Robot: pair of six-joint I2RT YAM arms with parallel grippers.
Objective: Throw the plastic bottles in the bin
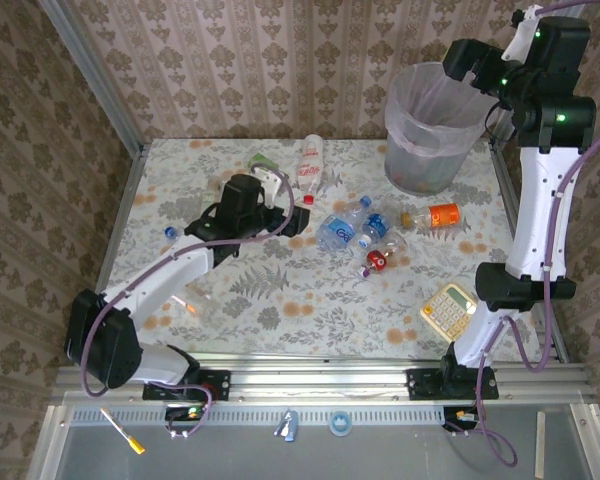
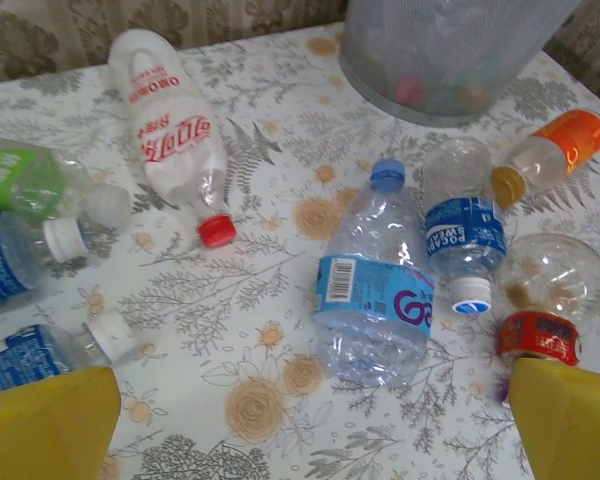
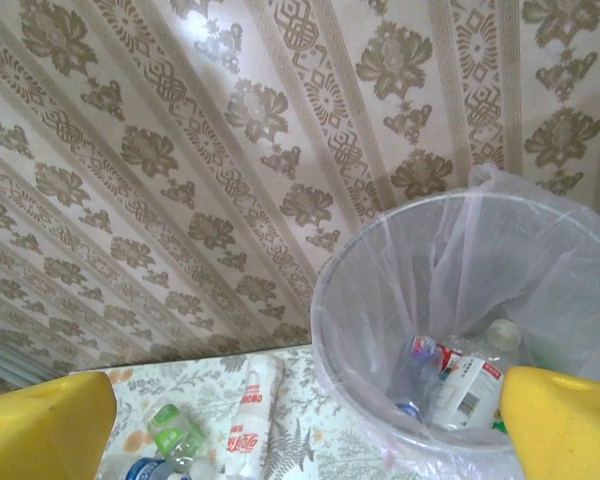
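Bottles (image 1: 337,232) lie scattered mid-frame in the top view, with the left gripper (image 2: 310,372) spread wide and empty above them. At upper right, the right gripper (image 3: 308,380) gapes empty above the bin (image 1: 420,160), which has bottles inside.

Beige damask wallpaper (image 1: 230,60), floral tabletop (image 1: 310,310), metal frame (image 1: 330,365)

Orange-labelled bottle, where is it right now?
In the top view the orange-labelled bottle lies on the right half of the table, just nearer the arms than the bin, right of the blue-labelled bottles.
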